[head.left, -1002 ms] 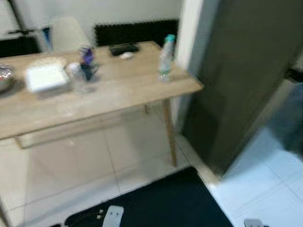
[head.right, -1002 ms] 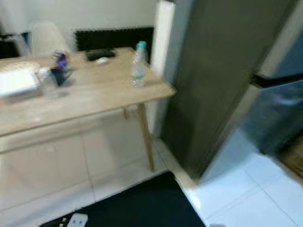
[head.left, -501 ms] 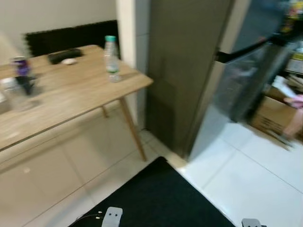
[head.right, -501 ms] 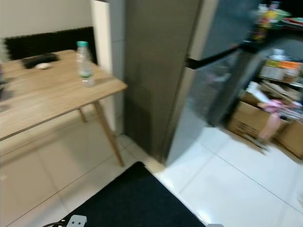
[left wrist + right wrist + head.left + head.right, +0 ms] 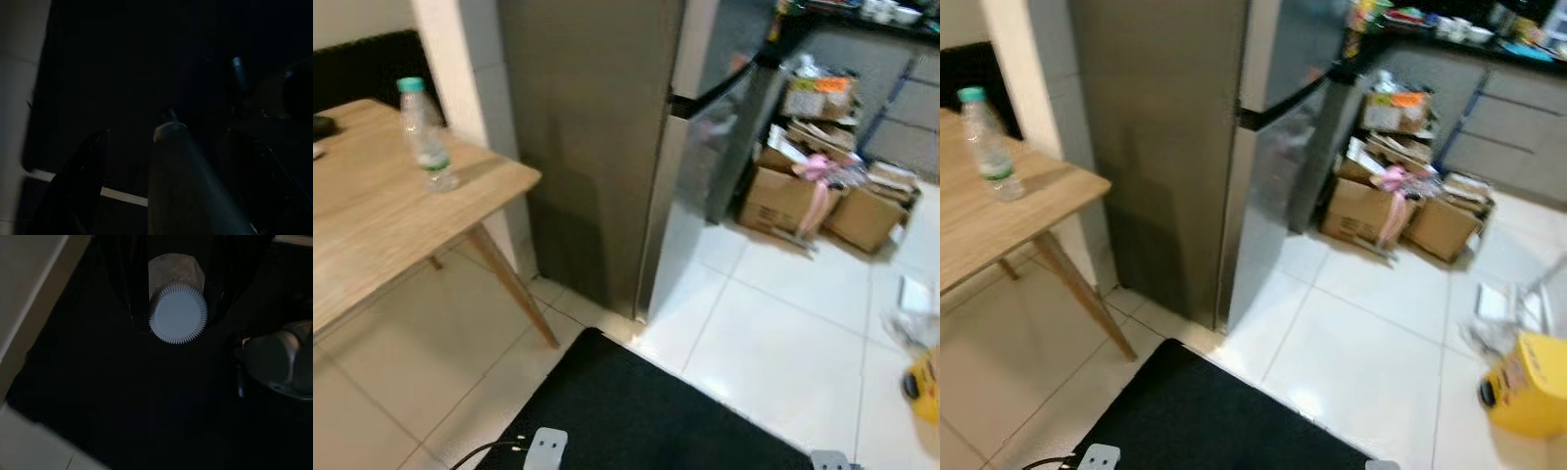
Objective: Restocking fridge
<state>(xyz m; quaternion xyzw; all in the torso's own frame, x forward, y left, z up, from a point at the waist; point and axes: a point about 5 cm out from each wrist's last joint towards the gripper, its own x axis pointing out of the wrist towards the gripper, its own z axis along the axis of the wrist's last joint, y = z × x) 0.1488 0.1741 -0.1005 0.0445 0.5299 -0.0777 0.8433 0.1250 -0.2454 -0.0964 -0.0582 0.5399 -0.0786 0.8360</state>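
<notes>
Swinging right since a second ago, the head camera now leaves only the corner of the wooden desk (image 5: 382, 201) at the left, and the things that crowded its top have slid out of view except the ends of a black case and a white object at the left edge, and a clear water bottle with a green cap (image 5: 424, 134), standing upright near the desk's edge. A tall grey fridge (image 5: 607, 147) now stands at centre with its doors shut, a dark handle bar across its front. Beyond it, cardboard boxes (image 5: 1400, 211) are heaped against grey cabinets on the white tiled floor (image 5: 1371, 352), and a yellow container (image 5: 1528, 387) lies at the far right. A black mat (image 5: 636, 416) lies underfoot.

At the right wrist, the right claw (image 5: 177, 293) hangs over the dark mat, its black fingers (image 5: 122, 279) clamped on a bottle with a ribbed white cap (image 5: 178, 313). The left wrist view is very dark; the left claw (image 5: 166, 181) has two black fingers (image 5: 80, 176) showing, one on each side of a pale cylindrical object (image 5: 188, 186), and I cannot tell whether it grips.
</notes>
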